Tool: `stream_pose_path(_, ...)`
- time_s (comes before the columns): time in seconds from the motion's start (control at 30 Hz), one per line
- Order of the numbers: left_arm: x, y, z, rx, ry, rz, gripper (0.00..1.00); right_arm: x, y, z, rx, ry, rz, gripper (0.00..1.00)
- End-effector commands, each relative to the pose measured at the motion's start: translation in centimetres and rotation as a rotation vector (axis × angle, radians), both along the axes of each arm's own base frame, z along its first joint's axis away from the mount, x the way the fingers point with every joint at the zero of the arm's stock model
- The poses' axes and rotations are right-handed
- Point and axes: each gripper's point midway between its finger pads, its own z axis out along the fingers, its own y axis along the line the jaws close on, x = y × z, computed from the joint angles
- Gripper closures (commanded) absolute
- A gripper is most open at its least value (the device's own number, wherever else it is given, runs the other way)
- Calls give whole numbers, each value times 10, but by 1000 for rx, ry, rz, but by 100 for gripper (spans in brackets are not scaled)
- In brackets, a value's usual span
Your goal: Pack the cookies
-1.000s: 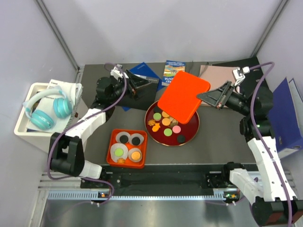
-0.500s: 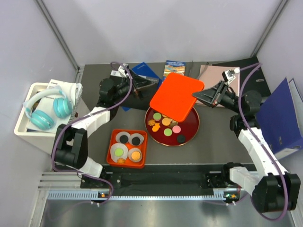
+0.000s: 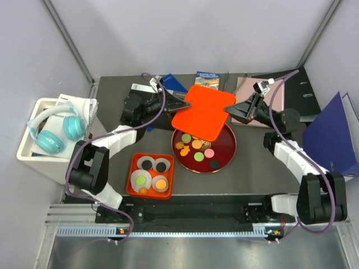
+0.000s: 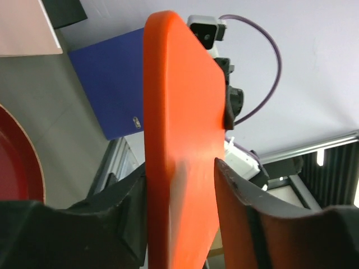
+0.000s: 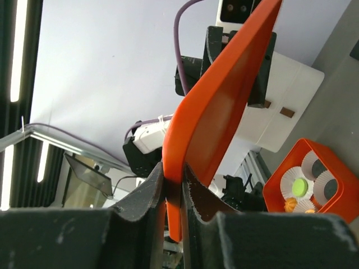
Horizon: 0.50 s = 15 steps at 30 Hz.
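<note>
Above a red tray (image 3: 225, 144), the right gripper holds one orange lid (image 3: 203, 112) while the left closes around its edge.
The left gripper (image 3: 180, 105) is still closing and the right gripper (image 3: 229, 110) has its jaws closed tight on opposite edges of the tilted lid. One round red tray carries about eight visible cookies (image 3: 198, 157), well below both jaws and partly hidden by the lid. One orange box (image 3: 151, 155), nearer the arm bases, holds four paper cups (image 3: 147, 176) with a cookie in each.
</note>
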Motion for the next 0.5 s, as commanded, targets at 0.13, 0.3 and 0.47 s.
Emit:
stream_pose_path(0.13, -8, 0, 37, -76, -158, -56, 90, -11, 5, 11, -42, -120, 53, 100)
stream_pose_path(0.3, -10, 0, 37, -116, -136, -88, 100, -11, 6, 3, -105, -129, 48, 100)
stream_pose_path(0.47, -4, -1, 35, -69, -138, -54, 100, -4, 2, -21, -305, -78, -31, 29)
